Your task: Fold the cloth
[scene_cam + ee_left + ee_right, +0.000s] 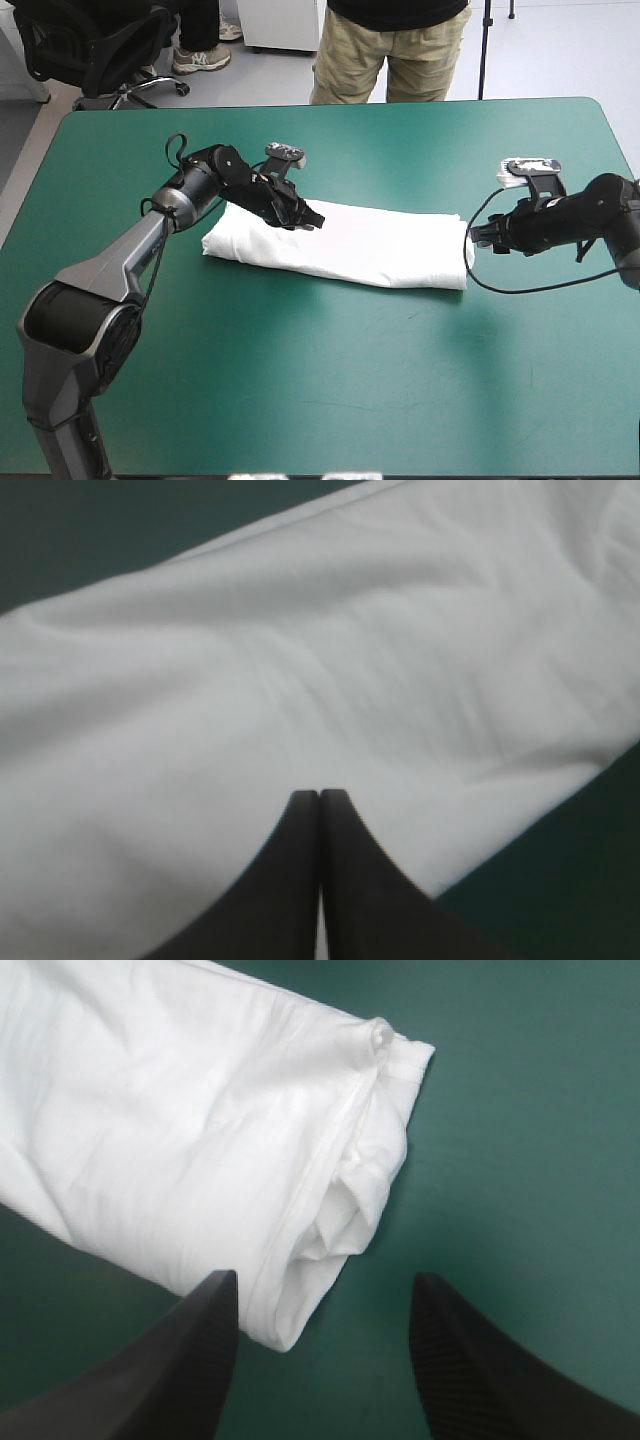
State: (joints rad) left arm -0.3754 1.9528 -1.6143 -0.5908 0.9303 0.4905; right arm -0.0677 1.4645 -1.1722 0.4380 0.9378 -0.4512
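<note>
Nearest us, the grey-and-black left arm (110, 270) rises from the near left corner and reaches in toward mid-surface.

Biggest item is the teal-green covered surface (330, 400). On it lies the white short-sleeved T-shirt (350, 245), folded into one long flat bundle. It sits about mid-surface, a bit nearer the far edge than the near one. Its long axis runs left to right with a slight slant. We see the left end rounded off and the right end roughly square.

The right wrist view shows that right end close up: stacked layers of fabric, and a stitched hem running to the corner.

The black right arm (600, 210) comes in low from the right edge.

The left claw (305, 215) is over the far left part of the bundle. Its black fingers (280, 880) are together, meeting in one pointed arch, with white fabric filling the view ahead of and beside them. We cannot tell whether the tips press on the cloth or sit just above it.

The right claw (478, 238) is at the bundle's right end. Its fingers (190, 1360) stand well apart, and the folded corner lies between them, closer to one finger. Teal-green cover shows beside the other finger.
</note>
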